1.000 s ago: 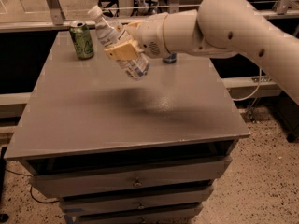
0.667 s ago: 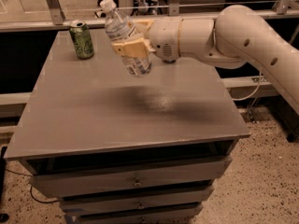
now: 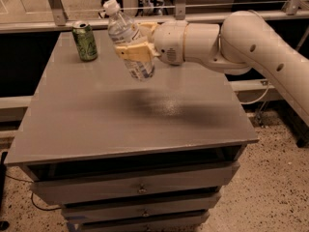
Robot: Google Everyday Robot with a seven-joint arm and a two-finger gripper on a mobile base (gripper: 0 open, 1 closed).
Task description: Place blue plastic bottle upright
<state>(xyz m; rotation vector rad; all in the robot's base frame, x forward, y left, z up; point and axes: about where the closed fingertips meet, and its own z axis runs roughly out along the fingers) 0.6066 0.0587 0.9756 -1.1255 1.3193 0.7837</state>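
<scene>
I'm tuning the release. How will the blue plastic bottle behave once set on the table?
Probably tippy: the blue plastic bottle is tall and narrow, and hangs tilted in the gripper above the table. Likely light, since it looks clear. If it falls, its round body may roll.

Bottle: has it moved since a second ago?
Yes. The bottle, held in the gripper, has swung more upright. Its cap has shifted right, away from the green can, which stayed put.
</scene>
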